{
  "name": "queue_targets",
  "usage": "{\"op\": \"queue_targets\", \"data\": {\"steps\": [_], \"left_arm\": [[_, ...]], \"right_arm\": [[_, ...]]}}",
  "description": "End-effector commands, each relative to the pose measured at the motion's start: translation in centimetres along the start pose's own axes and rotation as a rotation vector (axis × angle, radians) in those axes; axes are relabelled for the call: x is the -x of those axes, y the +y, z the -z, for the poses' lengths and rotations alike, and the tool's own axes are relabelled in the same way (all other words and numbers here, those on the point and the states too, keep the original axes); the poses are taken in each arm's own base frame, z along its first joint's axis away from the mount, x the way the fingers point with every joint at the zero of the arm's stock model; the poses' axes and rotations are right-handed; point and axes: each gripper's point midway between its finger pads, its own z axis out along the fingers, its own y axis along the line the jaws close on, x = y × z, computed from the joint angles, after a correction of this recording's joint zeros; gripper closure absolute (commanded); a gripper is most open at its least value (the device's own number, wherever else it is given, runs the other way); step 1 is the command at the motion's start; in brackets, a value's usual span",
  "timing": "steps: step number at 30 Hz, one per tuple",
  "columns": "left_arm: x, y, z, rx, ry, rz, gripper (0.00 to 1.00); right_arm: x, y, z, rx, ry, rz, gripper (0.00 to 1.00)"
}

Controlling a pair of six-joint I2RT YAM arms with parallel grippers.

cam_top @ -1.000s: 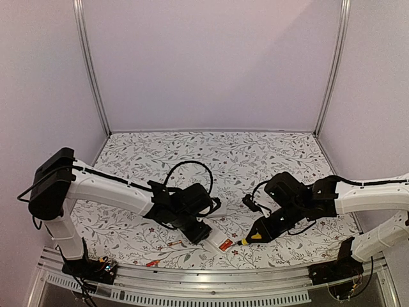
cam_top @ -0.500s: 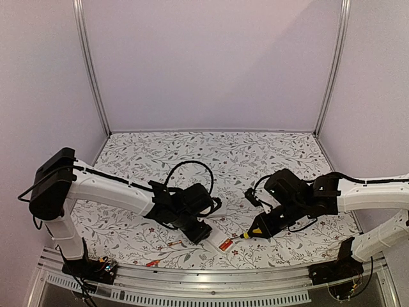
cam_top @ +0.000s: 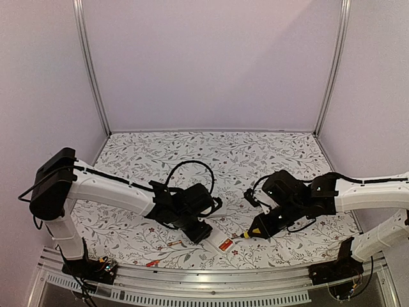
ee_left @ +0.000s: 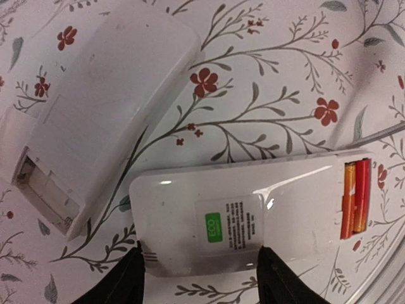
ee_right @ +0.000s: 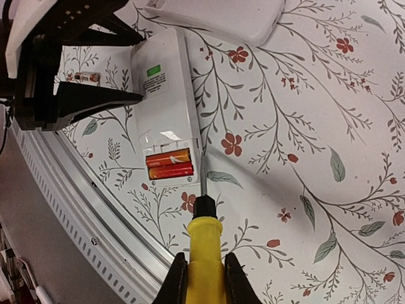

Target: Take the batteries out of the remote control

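Note:
The white remote (ee_left: 253, 218) lies back-up with its battery bay open, and two red-orange batteries (ee_left: 355, 199) sit side by side in it. My left gripper (ee_left: 202, 278) is part open at the remote's label end, both fingers at one long edge. My right gripper (ee_right: 204, 259) is shut on the yellow-handled screwdriver (ee_right: 204, 244). The screwdriver's thin tip rests at the right edge of the batteries (ee_right: 169, 166) in the remote (ee_right: 166, 107). In the top view the left gripper (cam_top: 198, 230) and the right gripper's screwdriver meet at the remote (cam_top: 220, 243) near the front edge.
A second white remote-like body (ee_left: 101, 107) with an empty open bay lies just beyond the first and also shows in the right wrist view (ee_right: 215, 16). Two loose batteries lie at the front left (cam_top: 174, 244) (cam_top: 152, 263). The metal table rail (cam_top: 211, 275) runs close by.
My right gripper has shifted the screwdriver slightly away from the front edge, keeping its tip by the remote's battery bay. The left gripper and remote have barely moved.

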Motion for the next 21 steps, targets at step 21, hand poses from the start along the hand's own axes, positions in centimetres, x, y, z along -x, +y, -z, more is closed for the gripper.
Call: {"op": "queue_targets", "data": {"steps": [21], "left_arm": [[-2.5, 0.0, -1.6, 0.034, 0.091, -0.041, 0.41]], "right_arm": [[0.1, 1.4, 0.7, 0.023, -0.014, 0.028, 1.00]]}}
